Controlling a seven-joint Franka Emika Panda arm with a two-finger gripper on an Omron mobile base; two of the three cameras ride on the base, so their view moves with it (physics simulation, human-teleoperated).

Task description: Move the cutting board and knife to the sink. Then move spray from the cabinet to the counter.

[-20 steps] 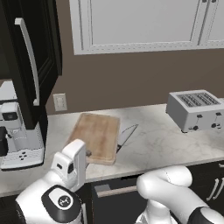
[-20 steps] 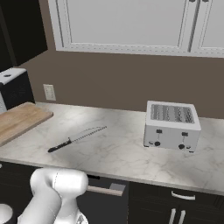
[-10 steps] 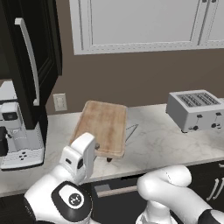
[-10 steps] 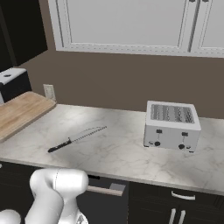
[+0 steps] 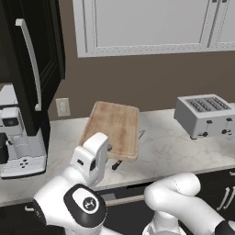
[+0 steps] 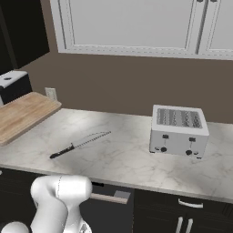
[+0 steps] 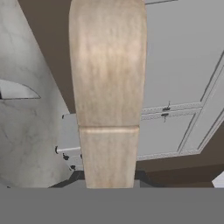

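Observation:
The light-brown wooden cutting board point(image 5: 113, 127) hangs tilted above the counter point(image 5: 170, 153), its near edge clamped in my gripper point(image 5: 108, 155), which is shut on it. Seen from the right, the cutting board point(image 6: 23, 114) juts in at the left edge. In the hand view the cutting board point(image 7: 108, 87) runs straight away from my gripper point(image 7: 109, 185), edge on. The knife point(image 6: 80, 144) lies flat on the marble, black handle toward the front edge. Its handle point(image 5: 117, 164) pokes out under the raised board. The sink and the spray are out of view.
A silver toaster point(image 5: 204, 115) point(image 6: 178, 130) stands on the right of the counter. A coffee machine point(image 5: 19, 148) sits at the left by the dark upper cabinet. White upper cabinets point(image 5: 147, 25) hang closed over the counter.
The cutting board has risen off the counter and swung right, tilting up, with my gripper shut on its near edge. The knife and toaster have not moved.

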